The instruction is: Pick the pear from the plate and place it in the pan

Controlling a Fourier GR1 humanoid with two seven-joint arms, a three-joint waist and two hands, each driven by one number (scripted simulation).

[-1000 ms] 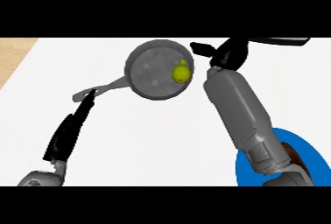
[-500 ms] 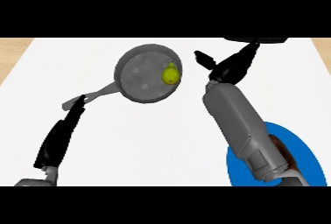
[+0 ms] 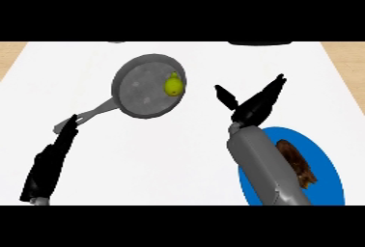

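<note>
Since the pear (image 3: 172, 86) lies at the edge of the pan (image 3: 143, 99), it could be knocked out if the right hand (image 3: 249, 111), splayed wide and empty, is swung across.

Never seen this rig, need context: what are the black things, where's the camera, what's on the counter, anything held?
The one view is from the humanoid robot's head, looking steeply down at a white counter. Only its arms show, entering from the bottom edge. A grey pan lies there with the yellow-green pear inside, near its right rim. At lower right is a blue plate carrying a brown item. The black shape at lower left is the left hand, fingers straight, tip near the end of the pan's handle; contact cannot be told. The right hand, on a grey forearm, has its fingers spread and holds nothing.
</note>
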